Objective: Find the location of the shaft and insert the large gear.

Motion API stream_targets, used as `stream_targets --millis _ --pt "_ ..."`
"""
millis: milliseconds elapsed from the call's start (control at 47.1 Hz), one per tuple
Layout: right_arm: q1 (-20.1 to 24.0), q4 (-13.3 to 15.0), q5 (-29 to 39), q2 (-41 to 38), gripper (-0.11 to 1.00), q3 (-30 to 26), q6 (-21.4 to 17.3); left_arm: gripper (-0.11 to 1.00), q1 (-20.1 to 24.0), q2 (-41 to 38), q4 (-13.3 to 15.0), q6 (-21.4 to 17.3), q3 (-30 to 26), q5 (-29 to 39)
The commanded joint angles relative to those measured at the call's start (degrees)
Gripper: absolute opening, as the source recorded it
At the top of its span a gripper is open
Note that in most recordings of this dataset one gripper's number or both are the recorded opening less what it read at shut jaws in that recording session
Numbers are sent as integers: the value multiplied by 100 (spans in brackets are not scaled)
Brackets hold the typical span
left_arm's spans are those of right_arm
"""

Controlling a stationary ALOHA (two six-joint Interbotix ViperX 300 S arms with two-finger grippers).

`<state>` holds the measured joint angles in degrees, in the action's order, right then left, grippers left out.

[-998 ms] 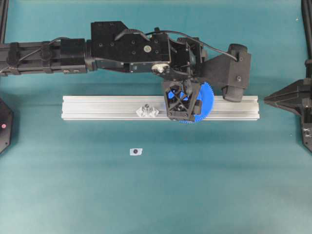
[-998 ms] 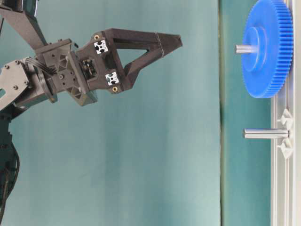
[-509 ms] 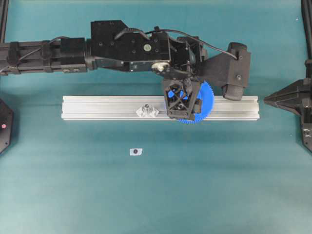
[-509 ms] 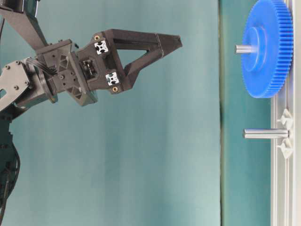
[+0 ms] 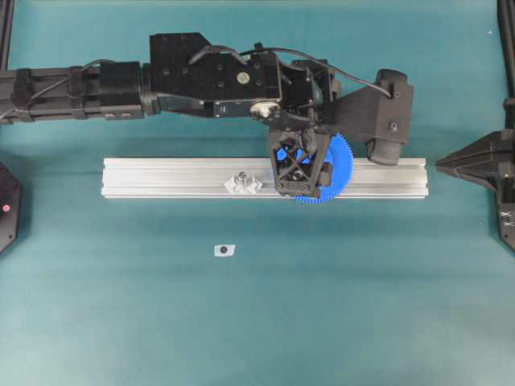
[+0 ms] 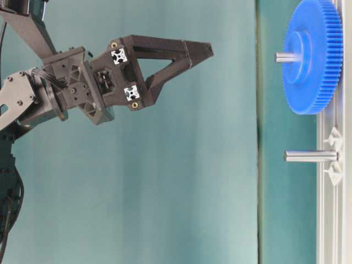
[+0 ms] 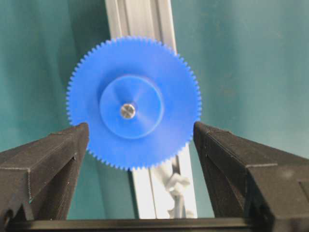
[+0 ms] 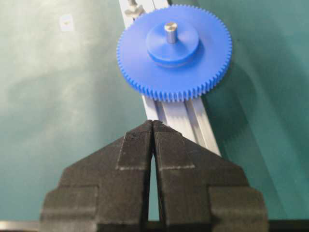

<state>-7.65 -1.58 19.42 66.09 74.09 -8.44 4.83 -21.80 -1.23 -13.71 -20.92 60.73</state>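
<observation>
Nothing has moved over the last second: both arms hold their pose and the scene looks the same as a moment ago. The large gear sits flat on the aluminium rail, and the metal tip of the shaft pokes up through the hole in its hub. From the table-level view the disc appears pushed down close to the rail, with a short stub of the pin standing proud.

The left end effector hangs well above the gear with its jaws spread wide, and I see clear gaps between them and the teeth, so it grips nothing. The right end effector stays well back at the rail's far end, jaws pressed together and empty.

The second pin with its clear brackets stands bare farther along the rail, and the small white tag lies alone on the tabletop.

I judge the stillness to mean that the insertion is done and the gear released; the left arm is already clear of it.
</observation>
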Motion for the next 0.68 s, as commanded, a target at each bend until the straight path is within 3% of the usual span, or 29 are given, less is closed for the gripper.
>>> stream_targets --millis 0,658 --pt "-18 9 -35 -44 2 -97 -44 84 -9 237 -9 0 -70 -9" --pt "-26 9 -35 -44 2 -88 -44 84 -9 193 -9 9 -70 26"
